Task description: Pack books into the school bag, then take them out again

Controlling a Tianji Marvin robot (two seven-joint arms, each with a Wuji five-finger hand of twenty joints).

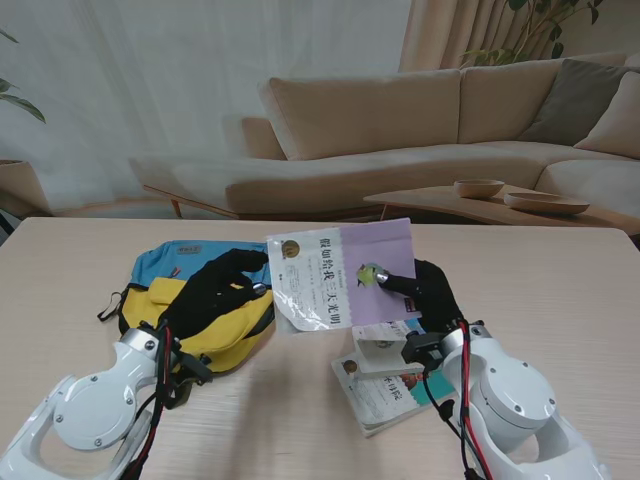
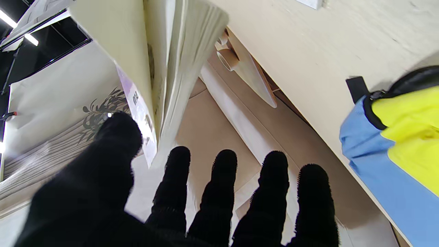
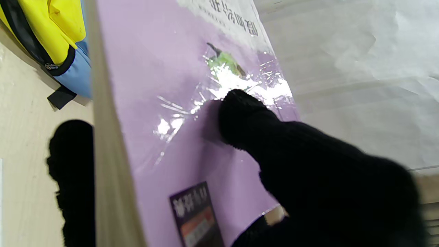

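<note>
High stand view over table [image 1: 560, 290]; both wrist views close on lilac book [image 1: 345, 272].

**The table and its load**

My table [image 1: 560, 300] is a pale, light-wood top with a fine grain, stretching across the whole width in front of me. On my left side lies the school bag [image 1: 205, 300], blue at its far end and yellow nearer to me, trimmed in black, flat on the wood with a short black strap end [image 1: 108, 312] trailing off its left edge. To my right, near me, a small stack of books [image 1: 385, 380] rests on the surface, the top one with a white cover and the one beneath showing a teal corner. Bag and stack lie well apart, with bare wood between them.
</note>
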